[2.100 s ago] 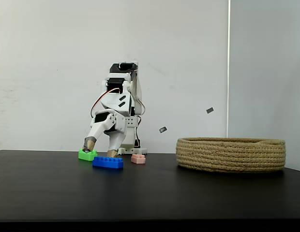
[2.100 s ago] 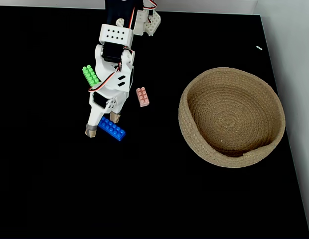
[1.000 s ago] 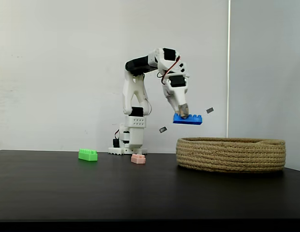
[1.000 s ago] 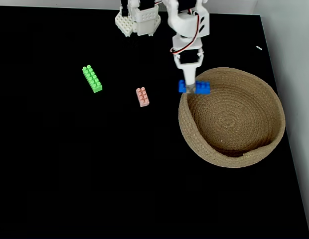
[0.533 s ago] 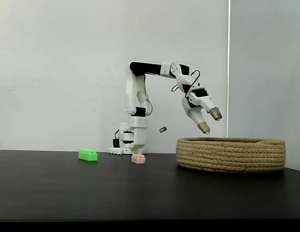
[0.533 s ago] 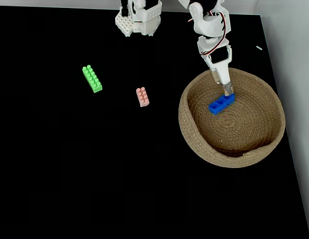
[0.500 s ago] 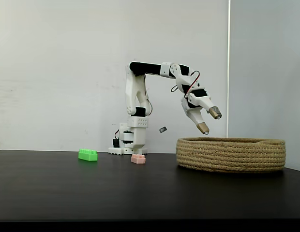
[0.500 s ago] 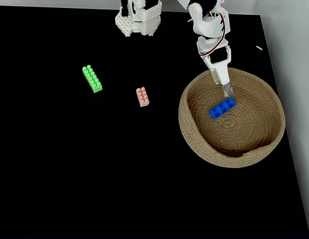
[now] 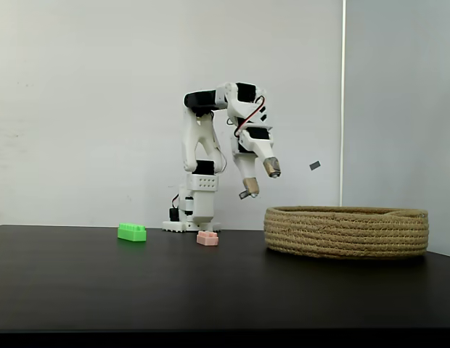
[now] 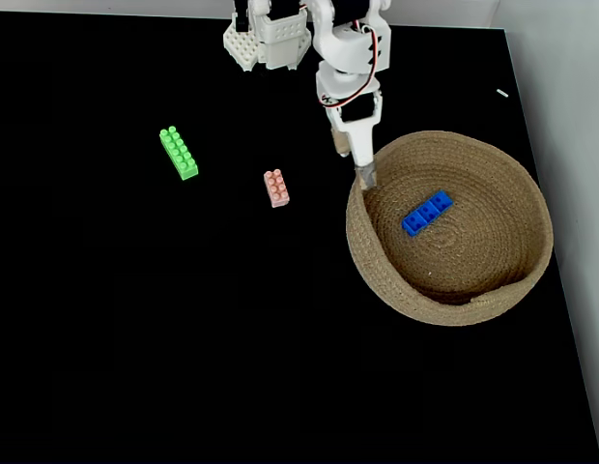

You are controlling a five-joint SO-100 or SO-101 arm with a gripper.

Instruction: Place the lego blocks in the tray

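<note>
Empty, the tool (image 9: 260, 178) hangs with jaws apart above the tray (image 10: 531, 193) rim. Swinging low toward the pink brick (image 10: 276, 188) could clip that rim.

— where does everything sit, seen from above?

— the tray (image 10: 531, 261) is at three o'clock on the table (image 10: 184, 348), with one lego block (image 10: 427, 214) lying inside it, near its middle.

— the other blocks?

— both on the table: the smaller block (image 10: 276, 188) near the middle, the long block (image 10: 179, 153) at its ten o'clock. the gripper (image 10: 353, 162) hangs over the tray's ten o'clock rim.
</note>
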